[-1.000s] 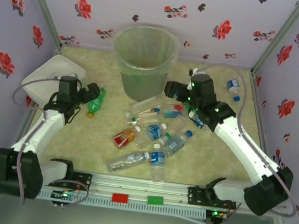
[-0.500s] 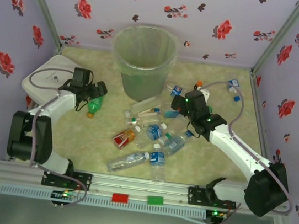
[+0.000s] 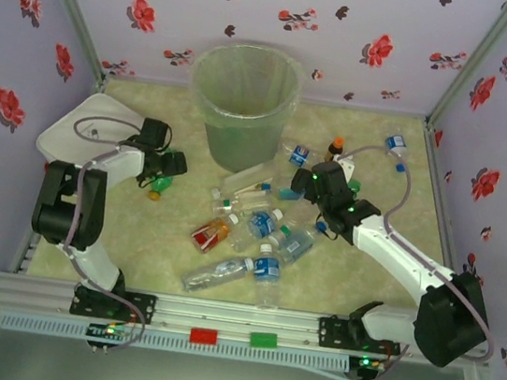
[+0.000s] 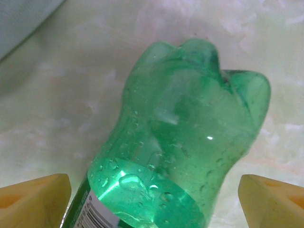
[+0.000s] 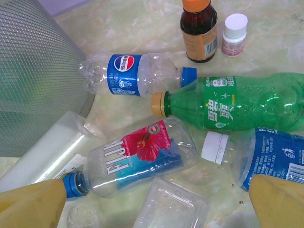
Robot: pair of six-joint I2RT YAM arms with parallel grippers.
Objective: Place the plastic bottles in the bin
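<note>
Plastic bottles lie on their sides across the middle of the table, so each must be gripped across its body. Nearest the arm bases we find a clear unlabelled bottle touching a blue-labelled bottle. Beyond them the heap is dense, and bottles touch and overlap. We judge a clean pick harder there.

The left claw stands open astride a lone green bottle, one finger on each side of the body and clear of it. This bottle lies apart from the heap, near the white container. We judge it was chosen because nothing crowds the fingers.

The right claw, also open and holding nothing, hangs over the far side of the heap, above a Fiji-labelled bottle. A second green bottle and a Pepsi-labelled bottle lie beyond. The brown vial is not a task item.

The bin stands upright near the far wall, between the two arms, so either can reach it. We cannot tell its contents.
</note>
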